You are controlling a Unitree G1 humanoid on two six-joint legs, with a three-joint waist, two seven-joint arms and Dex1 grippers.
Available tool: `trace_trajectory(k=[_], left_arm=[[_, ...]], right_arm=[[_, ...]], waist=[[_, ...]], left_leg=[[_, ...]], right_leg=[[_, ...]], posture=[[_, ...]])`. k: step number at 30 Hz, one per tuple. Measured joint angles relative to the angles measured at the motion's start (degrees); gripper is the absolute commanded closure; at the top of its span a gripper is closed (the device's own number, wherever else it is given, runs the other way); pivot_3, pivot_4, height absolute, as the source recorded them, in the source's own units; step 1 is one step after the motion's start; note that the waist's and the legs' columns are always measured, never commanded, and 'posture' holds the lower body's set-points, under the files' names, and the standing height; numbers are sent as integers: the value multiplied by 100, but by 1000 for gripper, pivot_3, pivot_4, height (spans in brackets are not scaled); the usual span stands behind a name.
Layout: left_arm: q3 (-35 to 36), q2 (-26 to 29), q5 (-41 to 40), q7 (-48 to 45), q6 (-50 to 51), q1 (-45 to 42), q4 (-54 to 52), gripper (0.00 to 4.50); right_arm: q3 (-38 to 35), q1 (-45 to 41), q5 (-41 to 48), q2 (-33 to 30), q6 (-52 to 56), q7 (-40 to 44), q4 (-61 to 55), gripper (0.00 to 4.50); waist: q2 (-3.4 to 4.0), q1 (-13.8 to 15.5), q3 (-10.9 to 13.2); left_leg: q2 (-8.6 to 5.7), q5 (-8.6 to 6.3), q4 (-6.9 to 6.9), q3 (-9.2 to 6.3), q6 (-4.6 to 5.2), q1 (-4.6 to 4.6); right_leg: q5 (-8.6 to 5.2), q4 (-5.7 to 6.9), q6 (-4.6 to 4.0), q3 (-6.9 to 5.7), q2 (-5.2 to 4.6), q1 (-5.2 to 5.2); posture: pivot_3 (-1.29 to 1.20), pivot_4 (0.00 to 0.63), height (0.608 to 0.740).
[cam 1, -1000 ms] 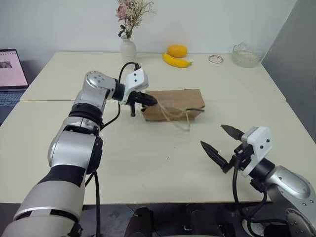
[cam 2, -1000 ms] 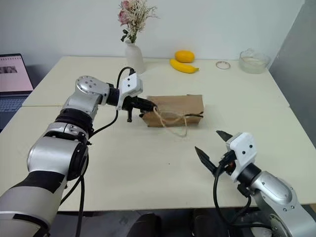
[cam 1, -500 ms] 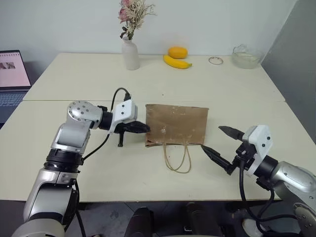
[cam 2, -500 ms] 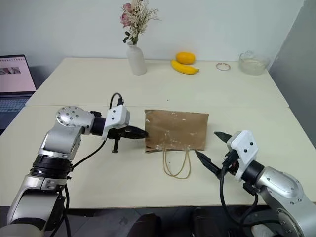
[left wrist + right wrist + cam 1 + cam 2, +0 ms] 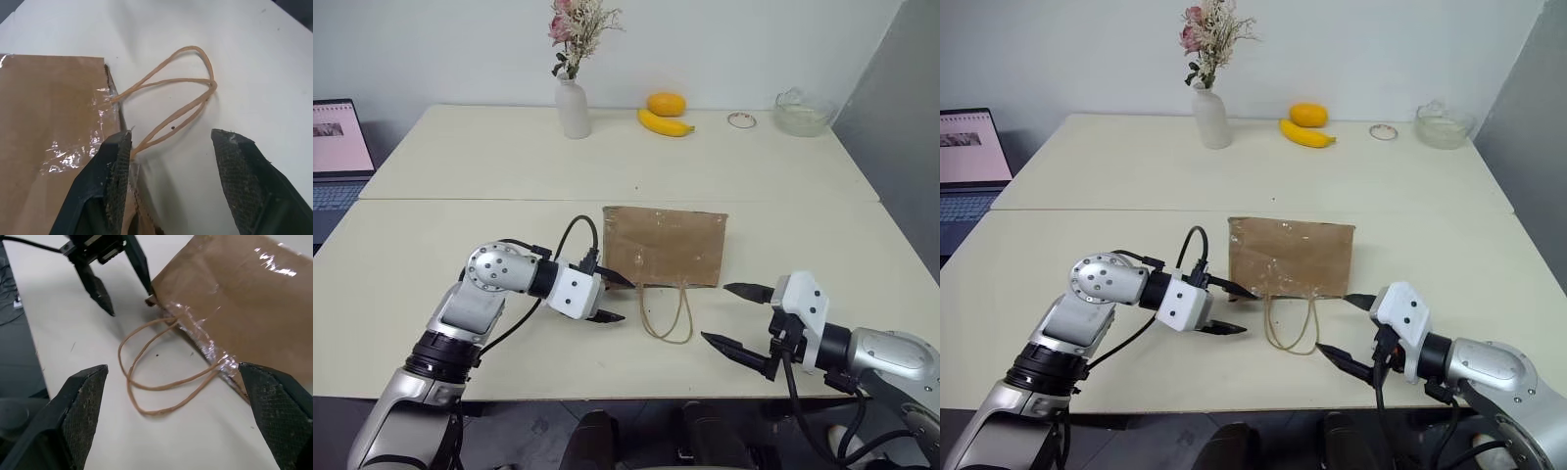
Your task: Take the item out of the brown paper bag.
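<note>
Since the earlier frame the left gripper (image 5: 614, 298), now open less wide than the right gripper (image 5: 734, 315), has drawn back beside the brown paper bag (image 5: 668, 245), whose flat mouth could crumple shut if pinched.

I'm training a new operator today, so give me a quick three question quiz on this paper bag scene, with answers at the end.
1. True or false: the brown paper bag stands upright on the table.
2. Which pincer has a finger at the bag's open edge, beside the twine handles? A) left B) right C) neither
3. Fill in: the banana and the orange fruit lie at the table's far edge, to the right of the white ____.

Key
1. False: it lies flat, mouth toward the robot.
2. A: the left pincer is open with one finger at the bag's corner; the right pincer is open, apart from the bag.
3. Vase.
</note>
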Motion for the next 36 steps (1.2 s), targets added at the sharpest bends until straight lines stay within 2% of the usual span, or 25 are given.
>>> trace_trajectory(k=[6,15,18,25,30,36], left_arm=[[-306,-537,229,523,-385,-116,406,1782],[-605,-633,512,774,-711,-203,835,1782],[-730,-673,530,769,-804,-286,852,2375],[-880,-827,589,812,-945,-427,1001,4490],[-890,-948,506,927,-657,-426,967,4490],[-477,-1251,-227,1270,895,-480,394,4490]], right_arm=[[111,62,-64,-83,-18,9,-32,0],[44,86,39,-166,21,3,-169,0],[35,85,60,-222,42,0,-193,0],[56,-40,51,-365,169,-16,-193,0],[251,-138,-17,-425,264,-23,-192,0],[872,-307,-565,-511,253,-71,-63,0]], waist=[[-1,5,0],[-1,3,-1],[-1,5,-1],[-1,1,-1],[-1,3,-1],[-2,-2,0]], left_leg=[[2,0,0,1,0,-2],[1,0,1,2,0,-2],[0,0,1,3,0,-2],[1,0,1,5,0,-2],[1,0,1,4,0,-3],[1,0,3,1,0,-4]], right_leg=[[0,-1,1,-3,0,0],[1,-1,1,-3,2,1],[1,-1,1,-3,1,1],[1,-1,1,-5,3,1],[1,-1,1,-5,2,1],[0,-1,2,-8,3,1]], posture=[[0,150,740],[0,150,740],[0,150,740],[0,150,740],[0,150,740],[0,150,740]])
